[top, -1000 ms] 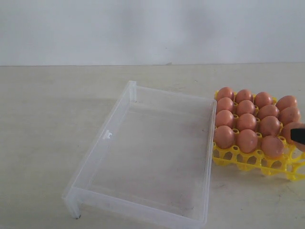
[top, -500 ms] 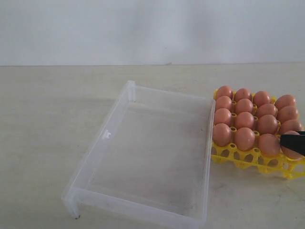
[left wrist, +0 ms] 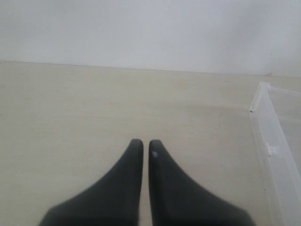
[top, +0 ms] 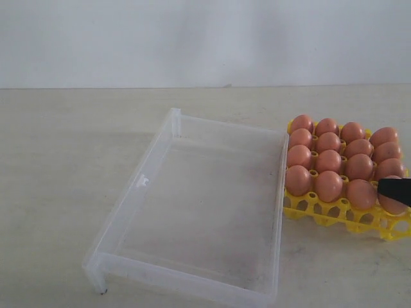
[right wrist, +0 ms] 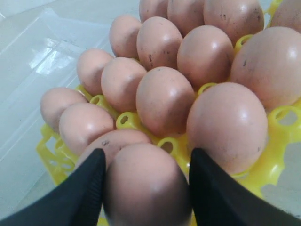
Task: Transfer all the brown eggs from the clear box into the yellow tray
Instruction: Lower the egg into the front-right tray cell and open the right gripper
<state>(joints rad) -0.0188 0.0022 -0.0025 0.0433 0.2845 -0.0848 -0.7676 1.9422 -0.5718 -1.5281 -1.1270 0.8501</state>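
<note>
One brown egg (right wrist: pixel 146 188) sits clasped in the right gripper (right wrist: pixel 146 159) at the right end of the yellow tray (top: pixel 350 221); the left gripper (left wrist: pixel 146 147) is nearly closed, empty.

The left gripper (left wrist: pixel 146 143) is hovering with its two dark fingers (left wrist: pixel 120 188) pressed almost together, only a thin slit showing between them, holding nothing. The right gripper (right wrist: pixel 146 155) is reaching in from the 3 o'clock edge of the exterior view, its black fingers (right wrist: pixel 84 193) clasping one brown egg (right wrist: pixel 146 193) from both sides.
</note>
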